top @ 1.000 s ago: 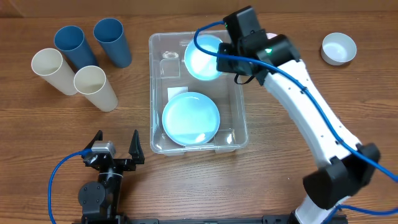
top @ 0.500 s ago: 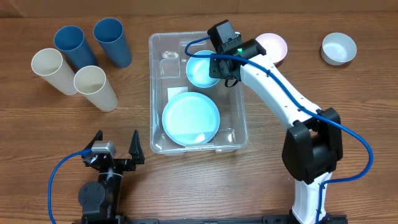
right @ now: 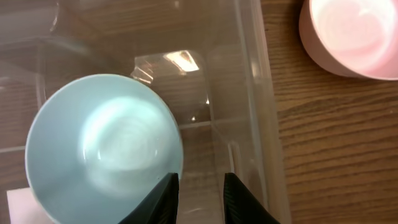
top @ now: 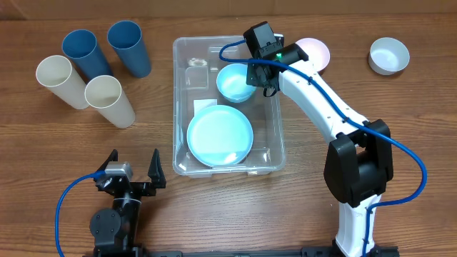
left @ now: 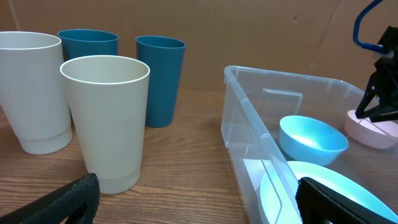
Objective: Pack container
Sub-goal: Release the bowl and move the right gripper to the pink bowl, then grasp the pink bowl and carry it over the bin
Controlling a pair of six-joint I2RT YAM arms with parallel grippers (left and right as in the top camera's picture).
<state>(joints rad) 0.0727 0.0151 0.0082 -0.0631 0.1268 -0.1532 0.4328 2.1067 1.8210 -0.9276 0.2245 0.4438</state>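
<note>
The clear container [top: 176,107] sits mid-table, with a light blue plate [top: 219,135] lying in its near half. A light blue bowl [top: 235,82] rests upright in its far half. My right gripper [top: 261,73] hangs over the bin's far right corner, just right of the bowl. In the right wrist view its fingers [right: 166,198] stand slightly apart, open [right: 200,193], with only the bin floor between them; the bowl [right: 102,146] lies against the left finger. My left gripper [top: 132,168] rests wide open near the front edge, left of the container [left: 249,124].
Two blue cups [top: 128,46] and two cream cups [top: 108,100] stand at the far left. A pink bowl [top: 316,53] sits just right of the bin, and a white bowl [top: 389,56] farther right. The right arm spans the table's right side.
The right arm lowered the light blue bowl into the container's far end, then its jaws parted off the bowl's rim. The bin shifted slightly. The left arm stayed still.
</note>
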